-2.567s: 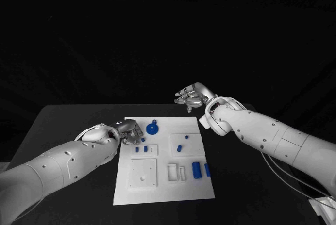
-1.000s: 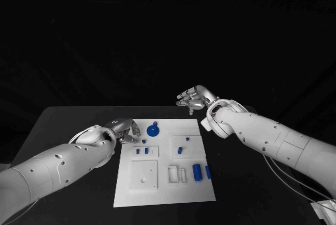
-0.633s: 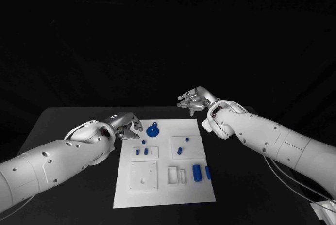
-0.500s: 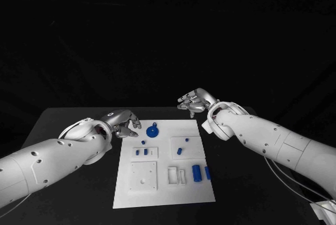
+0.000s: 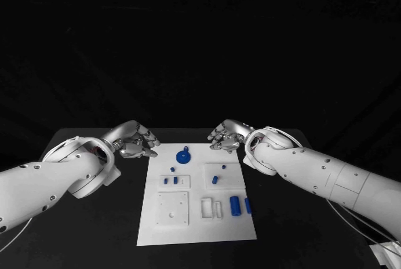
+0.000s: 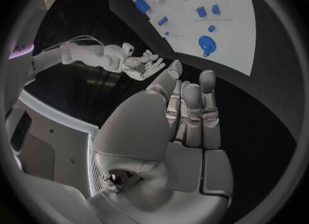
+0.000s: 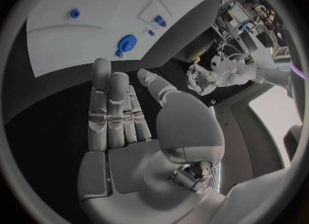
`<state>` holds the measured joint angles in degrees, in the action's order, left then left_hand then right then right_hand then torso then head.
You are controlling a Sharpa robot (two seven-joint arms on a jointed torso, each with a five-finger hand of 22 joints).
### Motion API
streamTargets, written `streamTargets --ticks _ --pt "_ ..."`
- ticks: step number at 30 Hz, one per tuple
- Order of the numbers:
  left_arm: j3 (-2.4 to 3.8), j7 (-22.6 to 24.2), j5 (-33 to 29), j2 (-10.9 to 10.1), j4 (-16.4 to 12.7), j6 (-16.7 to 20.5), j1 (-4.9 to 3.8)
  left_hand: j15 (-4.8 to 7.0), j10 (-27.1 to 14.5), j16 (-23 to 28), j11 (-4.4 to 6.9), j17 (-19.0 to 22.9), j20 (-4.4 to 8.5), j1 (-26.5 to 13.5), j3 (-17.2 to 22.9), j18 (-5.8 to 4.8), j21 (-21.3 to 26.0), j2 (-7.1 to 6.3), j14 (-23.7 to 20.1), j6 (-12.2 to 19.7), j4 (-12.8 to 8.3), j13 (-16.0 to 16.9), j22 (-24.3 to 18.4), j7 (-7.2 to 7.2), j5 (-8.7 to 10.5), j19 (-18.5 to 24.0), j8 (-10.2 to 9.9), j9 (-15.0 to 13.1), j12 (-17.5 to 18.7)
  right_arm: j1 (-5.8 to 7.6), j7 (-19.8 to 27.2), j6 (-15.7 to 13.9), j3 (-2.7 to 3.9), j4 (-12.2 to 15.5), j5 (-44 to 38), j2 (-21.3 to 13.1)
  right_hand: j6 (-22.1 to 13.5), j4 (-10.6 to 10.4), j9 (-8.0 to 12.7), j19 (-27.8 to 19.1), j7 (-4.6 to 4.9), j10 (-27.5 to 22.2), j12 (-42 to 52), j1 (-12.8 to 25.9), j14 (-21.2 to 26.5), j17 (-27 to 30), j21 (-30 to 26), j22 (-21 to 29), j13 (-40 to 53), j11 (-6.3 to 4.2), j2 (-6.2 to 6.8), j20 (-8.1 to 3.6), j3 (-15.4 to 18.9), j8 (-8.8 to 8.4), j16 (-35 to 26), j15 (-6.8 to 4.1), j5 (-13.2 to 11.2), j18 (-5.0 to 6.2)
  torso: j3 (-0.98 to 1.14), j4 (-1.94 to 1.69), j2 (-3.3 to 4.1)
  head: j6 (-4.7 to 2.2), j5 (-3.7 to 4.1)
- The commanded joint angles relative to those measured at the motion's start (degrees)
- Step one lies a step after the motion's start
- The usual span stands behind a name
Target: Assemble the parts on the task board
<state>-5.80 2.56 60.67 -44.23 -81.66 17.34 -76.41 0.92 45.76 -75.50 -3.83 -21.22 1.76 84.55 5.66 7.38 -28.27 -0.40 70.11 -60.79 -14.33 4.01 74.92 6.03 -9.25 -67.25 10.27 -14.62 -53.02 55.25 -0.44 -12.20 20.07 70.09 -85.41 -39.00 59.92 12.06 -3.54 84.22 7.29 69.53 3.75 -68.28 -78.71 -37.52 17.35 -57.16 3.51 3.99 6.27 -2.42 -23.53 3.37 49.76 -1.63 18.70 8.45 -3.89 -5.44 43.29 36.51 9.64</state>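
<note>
Both the left hand (image 5: 134, 142) and right hand (image 5: 225, 135) are held empty, fingers extended, flanking the task board's (image 5: 194, 234) upper edge at frame centre.

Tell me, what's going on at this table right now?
A two-armed robot is set to assemble small blue parts on a white task board lying on a black table. At this moment neither hand holds anything. The left hand and right hand hover open above the board's far end, one at each far corner. The round blue part lies between them on the board, and the other blue pieces, such as the blue cylinder, sit untouched nearer the robot.
</note>
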Motion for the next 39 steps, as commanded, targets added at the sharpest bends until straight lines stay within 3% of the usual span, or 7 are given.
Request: streamTargets --ticks 1,6,12,18,24,31,39 --pt "0.1 4.2 -14.6 -1.1 -1.7 0.5 -0.21 0.2 1.8 1.4 0.16 0.6 0.54 -0.2 0.5 -0.02 0.1 1.08 0.5 -0.3 -0.6 -0.2 1.1 0.23 -0.86 0.1 -0.6 1.8 1.8 -0.8 -3.1 5.7 -0.13 1.0 -16.3 -0.2 0.6 0.6 -0.1 1.7 -0.09 0.1 -0.2 -0.7 -0.1 -0.1 0.3 -0.1 -0.1 0.02 0.24 -0.28 -0.3 0.21 0.2 0.02 -2.3 1.02 -0.39 -0.32 -0.56 0.26 -0.04" --pt "0.11 5.9 -21.3 -2.7 -3.1 1.1 -0.26 0.46 4.2 2.6 0.43 0.7 0.9 -0.8 1.0 -0.28 0.0 1.28 0.8 -1.2 -1.3 0.0 1.1 0.1 -2.2 0.4 -0.5 4.1 5.0 -1.53 -5.6 8.7 -0.58 1.6 -22.5 -0.2 0.6 0.5 -0.1 1.7 -0.19 -0.1 -0.2 -0.4 -0.2 -0.1 0.4 -0.2 -0.1 0.07 1.02 -0.3 -1.0 0.18 0.2 0.07 -3.3 0.69 -0.7 -0.47 -0.78 0.52 -0.48" --pt "0.08 6.3 -26.7 -4.4 -4.1 1.0 -0.28 0.58 5.3 2.9 0.65 0.4 0.94 -1.2 0.7 -0.44 0.2 1.41 1.1 -1.4 -1.1 -0.1 1.0 0.02 -1.93 0.3 -0.2 4.9 6.2 -2.19 -8.0 11.0 -1.51 1.6 -26.4 -0.2 0.7 0.3 -0.1 1.8 -0.29 -0.3 -0.2 -0.4 -0.2 -0.1 0.2 -0.1 0.0 0.08 1.54 -0.34 -0.6 0.21 0.2 0.12 -5.3 0.33 -0.52 -0.5 -0.61 0.48 -1.13" --pt "0.05 6.5 -28.5 -5.2 -4.6 0.5 -0.28 0.6 6.1 3.3 0.64 0.2 1.04 -1.3 0.2 -0.66 0.9 1.39 1.2 -1.4 -1.0 -0.1 1.0 -0.01 -1.98 -0.1 0.3 5.4 8.1 -2.89 -10.0 8.1 -1.81 2.2 -28.4 -0.2 2.6 0.9 -0.4 1.8 -0.67 -1.5 -0.1 -0.7 -0.1 -0.1 0.2 0.0 0.0 0.31 2.62 -0.13 0.2 0.3 0.3 0.43 -4.1 0.66 -0.4 -0.46 -0.55 0.5 -1.56" --pt "0.03 6.6 -29.0 -5.5 -4.7 -0.1 -0.27 0.6 6.3 3.4 0.63 0.1 1.05 -1.2 0.1 -0.7 1.1 1.36 1.3 -1.3 -1.0 0.0 1.0 0.01 -1.98 -0.1 0.5 5.4 8.6 -3.39 -11.8 6.7 -1.88 2.6 -29.2 -0.4 5.5 1.8 -1.9 1.8 -1.45 2.2 0.1 -0.5 0.0 -0.7 1.4 -1.1 0.5 -0.8 3.42 -0.6 0.9 0.39 0.9 -0.27 1.0 0.95 -0.28 -0.31 -0.47 0.57 -2.03" --pt "0.02 6.6 -29.2 -5.5 -4.6 -0.6 -0.27 0.6 6.5 3.5 0.62 -0.1 1.06 -1.2 -0.1 -0.73 1.2 1.42 1.3 -1.0 -1.0 0.0 1.1 0.03 -2.02 -0.2 0.7 5.5 8.8 -4.03 -12.3 5.3 -1.9 1.6 -30.1 0.0 2.6 2.8 -2.8 1.7 -0.62 -0.1 0.0 -0.5 -0.1 -1.2 1.9 -2.1 0.2 -0.01 3.18 -0.36 -0.1 0.27 1.0 0.24 0.2 1.11 -0.24 -0.22 -0.36 0.61 -2.21" --pt "0.02 6.5 -29.3 -5.4 -4.6 -1.2 -0.27 0.6 6.4 3.5 0.61 -0.1 1.06 -1.2 -0.1 -0.74 1.3 1.49 1.3 -0.8 -0.9 0.0 1.1 0.07 -2.02 -0.2 0.8 5.5 8.9 -4.49 -12.3 2.9 -1.9 -0.7 -31.4 1.0 2.9 3.0 -2.7 1.7 -0.65 -0.1 0.0 -0.3 -0.2 -1.5 2.1 -2.8 0.2 0.02 3.88 -0.37 -3.0 0.27 1.2 0.12 -0.6 1.28 -0.24 -0.35 -0.44 0.87 -2.11"
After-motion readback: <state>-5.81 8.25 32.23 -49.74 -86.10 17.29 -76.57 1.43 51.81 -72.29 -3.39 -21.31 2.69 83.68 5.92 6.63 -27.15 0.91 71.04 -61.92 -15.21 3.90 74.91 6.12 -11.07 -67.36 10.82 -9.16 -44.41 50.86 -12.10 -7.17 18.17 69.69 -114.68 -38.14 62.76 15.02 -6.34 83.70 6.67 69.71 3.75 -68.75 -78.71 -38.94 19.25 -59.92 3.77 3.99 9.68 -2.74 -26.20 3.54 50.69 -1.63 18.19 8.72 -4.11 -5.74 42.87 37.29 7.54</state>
